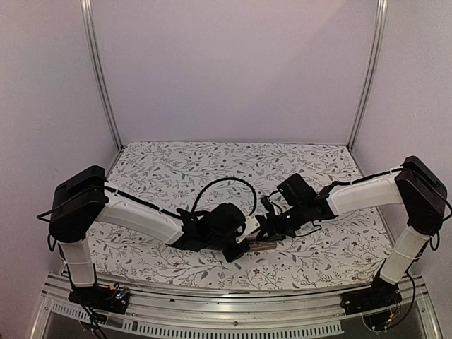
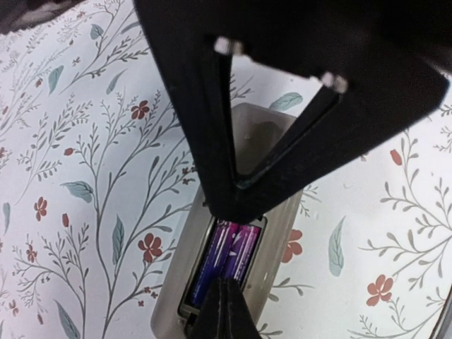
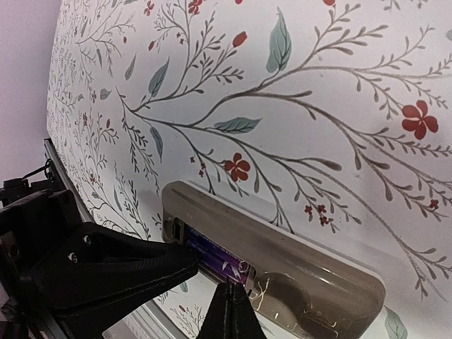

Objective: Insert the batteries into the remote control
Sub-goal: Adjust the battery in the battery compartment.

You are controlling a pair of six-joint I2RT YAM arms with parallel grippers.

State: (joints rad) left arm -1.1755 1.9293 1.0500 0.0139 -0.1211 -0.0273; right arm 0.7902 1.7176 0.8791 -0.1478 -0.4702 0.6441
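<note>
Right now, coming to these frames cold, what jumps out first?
The left gripper and right gripper, both shut, meet tip to tip at the middle of the floral tablecloth, towards its near edge. Right under them lies the remote control, grey-tan back up with its bay open. Two purple batteries sit side by side inside.

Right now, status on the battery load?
Left gripper shut, right gripper shut, both over the remote control. Its back open, batteries in, side by side. Nothing else in the way.
</note>
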